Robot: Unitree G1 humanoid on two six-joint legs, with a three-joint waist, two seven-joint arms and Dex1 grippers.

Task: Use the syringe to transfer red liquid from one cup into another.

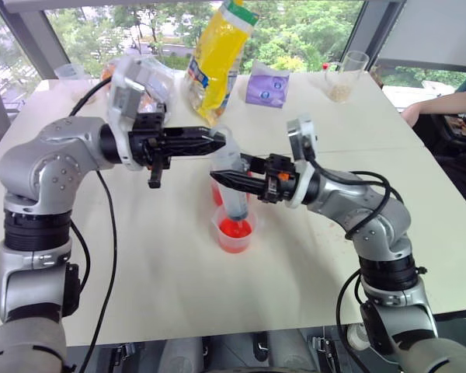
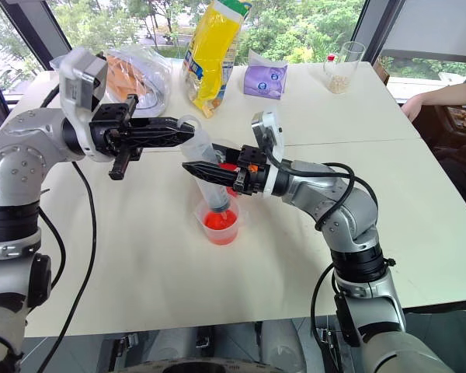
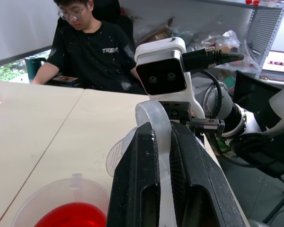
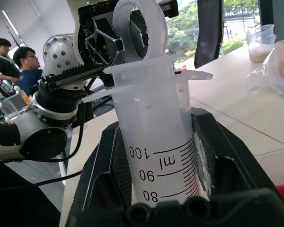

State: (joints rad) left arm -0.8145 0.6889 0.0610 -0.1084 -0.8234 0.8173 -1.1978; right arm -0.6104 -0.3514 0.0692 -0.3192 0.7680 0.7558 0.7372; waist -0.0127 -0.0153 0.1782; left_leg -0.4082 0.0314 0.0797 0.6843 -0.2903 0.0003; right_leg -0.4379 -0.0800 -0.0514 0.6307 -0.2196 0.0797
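Both grippers are clamped on the syringe: the right gripper has its two black fingers closed round the barrel, reaching in from about 3 o'clock, while the left gripper comes in level from 9 o'clock with its fingers pinched tight on the plunger's ring at the top. The syringe stands nearly upright, leaning a little, with its tip down inside the nearer cup, which holds a shallow pool of red liquid; whether the tip is under the surface cannot be told. A second cup tinted red sits just behind it at about 11 o'clock, mostly hidden by the barrel and fingers. The plunger looks pushed nearly home, so the stroke in hand is probably the start of a draw or the end of a discharge — I cannot say which. The risks follow from the two-handed hold: if the left arm pulls or pushes off the barrel's axis, the barrel may twist in the right fingers and the tip could tip the light cup, spilling red over the white table. A fast stroke could splash; a tip above the liquid would draw air.
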